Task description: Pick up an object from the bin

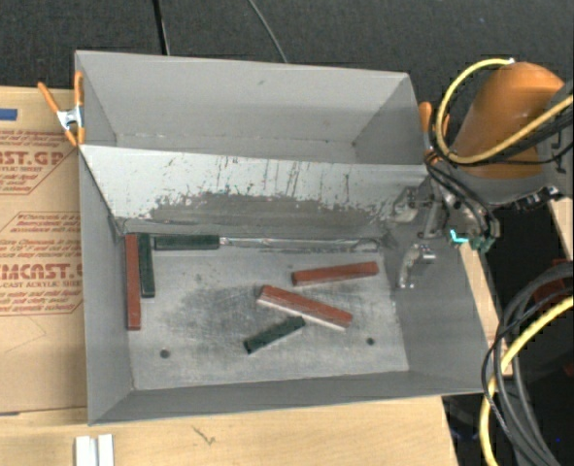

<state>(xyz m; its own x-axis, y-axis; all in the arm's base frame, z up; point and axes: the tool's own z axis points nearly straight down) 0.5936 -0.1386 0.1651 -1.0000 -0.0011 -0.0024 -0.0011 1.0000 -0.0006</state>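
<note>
**A:** Where does the gripper [410, 260] stand?

**B:** At the right side of the bin [267, 105], over the foot of the sloping right wall. Whether it is spread or pressed together I cannot tell. I see nothing held in it.

**A:** And what is closest to it?

**B:** A reddish-brown bar [333, 274] lying flat on the bin floor, with its right end just left of the gripper. I would judge that the likeliest pick. A little nearer and further left lies a pale-edged bar [304, 307], set at a slant. A short green stick [274, 335] lies just beside its near side.

**A:** What could go wrong from here?

**B:** First, the wall. The gripper is close against the right slope, so coming straight down could scrape metal rather than reach the bar. Second, the bar is thin and lies flat on the floor. A grip across its long edges might skid off or only push it along. Third, a push to the left or towards the near side could drive it into the pale-edged bar and jam the two together.

**A:** And the things on the left?

**B:** A long red bar [131, 282] and two dark green sticks [147, 268] lie well apart from all this, so they are no hazard.
</note>
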